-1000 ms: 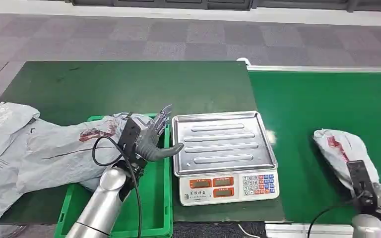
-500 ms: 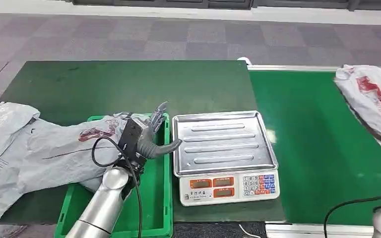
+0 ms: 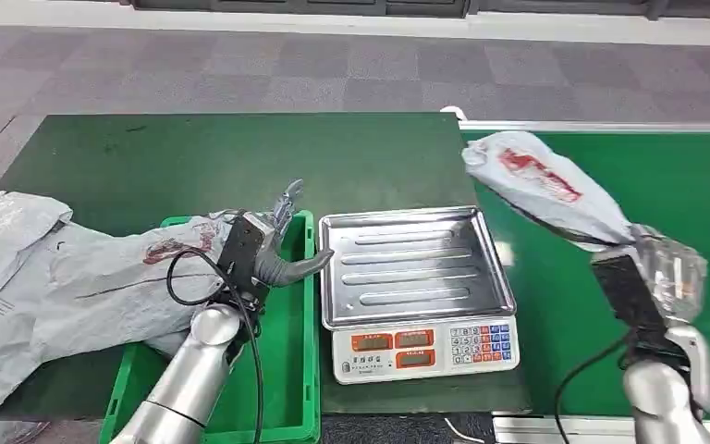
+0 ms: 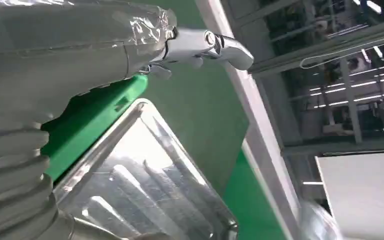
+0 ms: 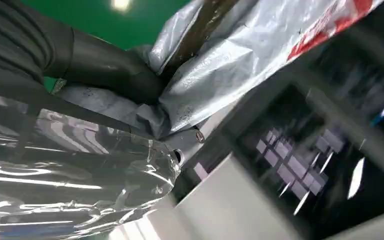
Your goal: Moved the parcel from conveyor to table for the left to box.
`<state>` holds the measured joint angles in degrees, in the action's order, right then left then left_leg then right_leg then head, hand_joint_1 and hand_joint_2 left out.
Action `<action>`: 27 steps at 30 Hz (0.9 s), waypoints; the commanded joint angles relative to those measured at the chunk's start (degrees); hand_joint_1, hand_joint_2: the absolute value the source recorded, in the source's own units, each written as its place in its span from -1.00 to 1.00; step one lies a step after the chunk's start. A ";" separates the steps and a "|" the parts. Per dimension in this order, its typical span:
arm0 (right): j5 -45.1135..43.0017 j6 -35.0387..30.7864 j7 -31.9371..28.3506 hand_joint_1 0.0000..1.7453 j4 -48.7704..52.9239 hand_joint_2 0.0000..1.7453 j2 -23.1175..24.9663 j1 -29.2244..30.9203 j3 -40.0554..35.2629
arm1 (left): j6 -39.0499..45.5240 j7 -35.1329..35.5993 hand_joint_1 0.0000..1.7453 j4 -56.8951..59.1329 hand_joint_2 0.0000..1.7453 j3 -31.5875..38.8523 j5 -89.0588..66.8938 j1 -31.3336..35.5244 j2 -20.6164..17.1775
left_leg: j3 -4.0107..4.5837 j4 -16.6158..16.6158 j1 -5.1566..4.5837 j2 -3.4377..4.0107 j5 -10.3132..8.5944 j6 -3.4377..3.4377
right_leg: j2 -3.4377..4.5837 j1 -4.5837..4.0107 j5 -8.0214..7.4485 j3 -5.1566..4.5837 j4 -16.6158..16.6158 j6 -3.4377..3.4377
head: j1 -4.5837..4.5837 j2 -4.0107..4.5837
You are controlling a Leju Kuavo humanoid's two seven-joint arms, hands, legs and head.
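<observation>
My right hand (image 3: pixel 667 268) grips one end of a grey plastic parcel (image 3: pixel 544 190) with red print and holds it in the air over the green conveyor (image 3: pixel 629 185). In the right wrist view the parcel (image 5: pixel 260 55) is bunched between the thumb and fingers (image 5: pixel 105 65). My left hand (image 3: pixel 277 245) hovers open above the green box (image 3: pixel 287 370), just left of the scale's steel tray (image 3: pixel 413 264). The same tray (image 4: pixel 145 190) lies beneath the left hand's fingers (image 4: pixel 205 45) in the left wrist view.
Several grey parcels (image 3: pixel 65 277) lie piled across the box's left side and the dark green table (image 3: pixel 240 157). The scale's display and keypad (image 3: pixel 425 342) face the near edge. Grey carpeted floor lies beyond the table.
My right hand has lifted the parcel off the conveyor and swung it up and left toward the scale. My left hand has shifted slightly.
</observation>
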<state>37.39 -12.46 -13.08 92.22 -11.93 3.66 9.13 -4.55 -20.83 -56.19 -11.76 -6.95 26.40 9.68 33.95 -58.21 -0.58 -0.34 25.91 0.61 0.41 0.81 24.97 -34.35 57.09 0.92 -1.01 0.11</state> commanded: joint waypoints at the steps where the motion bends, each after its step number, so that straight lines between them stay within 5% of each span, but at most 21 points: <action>1: 0.85 6.43 3.45 1.00 -11.69 1.00 -0.62 9.44 -26.41 | 1.37 -0.17 -1.00 5.13 1.00 -3.74 -0.71 4.98 -0.93 | -0.13 0.05 0.09 0.35 0.03 -0.14 | 0.32 -0.09 -0.09 0.02 -0.07 -0.09 | 0.00 0.02; 10: 0.64 12.53 2.07 1.00 -10.65 1.00 -3.47 3.08 -32.62 | 1.87 -0.80 -1.00 7.86 1.00 -4.37 -1.10 6.82 -0.53 | -0.21 0.10 0.13 -0.11 -0.01 -0.18 | -0.11 -0.13 0.02 0.23 -0.13 -0.07 | 0.00 0.02; 17: 3.43 13.74 1.49 1.00 -10.28 1.00 -1.23 2.44 -35.53 | 2.07 -1.24 -1.00 7.31 1.00 -4.24 -1.58 6.51 -0.56 | -0.17 0.08 0.08 -0.01 0.02 -0.20 | -0.03 -0.08 0.03 0.13 -0.06 -0.09 | 0.00 0.00; 18: 4.30 13.90 1.77 0.90 -10.16 1.00 -0.77 2.05 -35.97 | 2.07 -1.29 -1.00 7.32 1.00 -4.19 -1.64 6.65 -0.50 | -0.10 0.05 0.09 0.01 0.01 -0.19 | -0.02 -0.09 0.01 0.04 -0.04 -0.08 | 0.02 0.00; 19: 6.25 13.61 1.99 -1.00 -9.54 1.00 -0.37 1.18 -36.69 | 2.07 -1.42 -1.00 7.36 1.00 -4.25 -1.94 6.85 -0.47 | -0.17 0.10 0.11 -0.01 0.00 -0.23 | -0.07 -0.11 0.02 0.10 -0.08 -0.11 | 0.00 0.00; 27: 7.69 10.52 1.24 -1.00 -5.41 1.00 1.94 -2.87 -33.06 | 3.98 -1.67 -1.00 6.25 1.00 -5.24 -5.68 6.63 -0.78 | -0.21 0.05 0.12 -0.03 0.01 -0.23 | -0.08 -0.13 0.07 0.10 -0.01 -0.14 | 0.00 0.00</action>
<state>45.24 -0.68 -11.50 86.47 -12.04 3.96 -22.86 -2.10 -22.73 -52.78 -13.40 -9.95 30.48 9.90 33.83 -58.21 -0.54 -0.29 25.91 0.48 0.49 0.76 25.01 -34.39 57.15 0.84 -1.01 0.11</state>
